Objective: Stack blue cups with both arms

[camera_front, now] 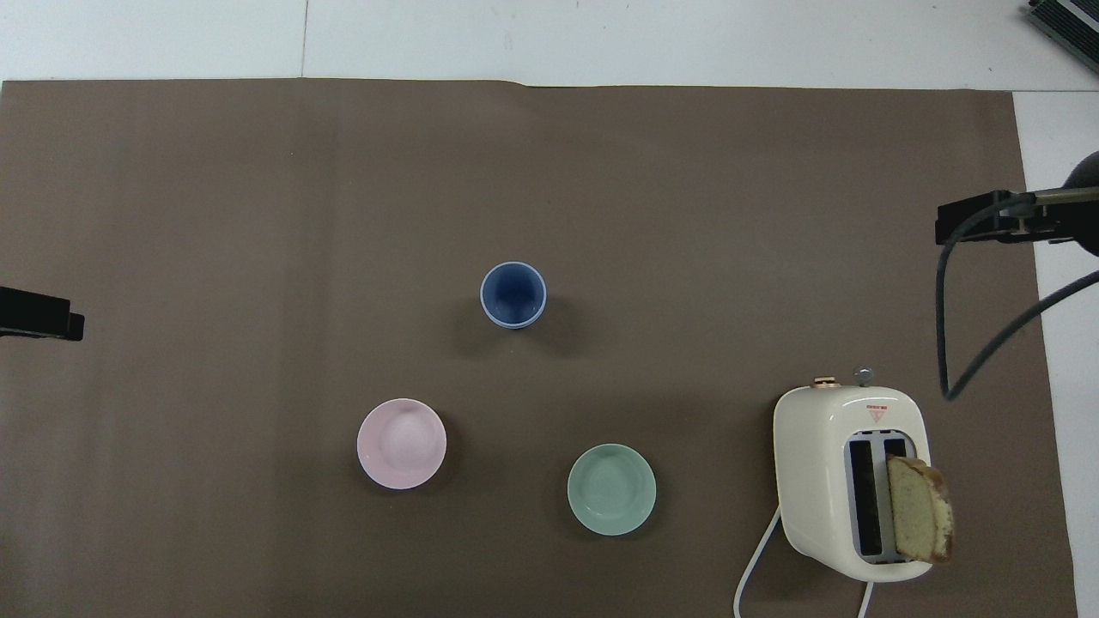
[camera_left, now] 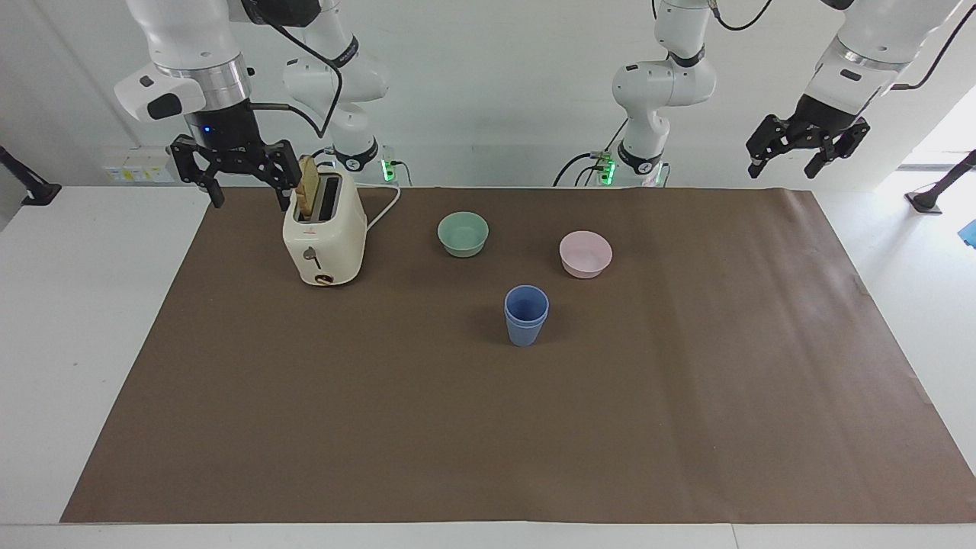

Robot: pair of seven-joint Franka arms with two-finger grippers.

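The cups (camera_left: 526, 314) stand upright on the brown mat (camera_left: 488, 427), one nested inside the other with only the lower one's rim showing under the top one's. They are about midway between the two arms' ends of the counter (camera_left: 76, 343) and farther from the robots than anything else on it. From where I stand the stacking looks done, so I'd judge this the wrap-up step. The next move calls for no more than parking the arms well away from the stack, with nothing brushing it. Nearer to the robots sit the pink bowl (camera_left: 585, 253), toward the left arm's end, and the green bowl (camera_left: 463, 233) beside it, both well apart from the cups. Toward the right arm's end is the toaster (camera_left: 324, 244) with a slice of bread (camera_left: 308, 194) sticking out of a slot. The right hand (camera_left: 249, 198) hangs raised well above the toaster's top and off to its side, over the mat's edge. It points straight down, its fingers spread and holding nothing. The left hand (camera_left: 783, 169) waits high over the counter at its own end, pointing straight down, fingers likewise released and empty.
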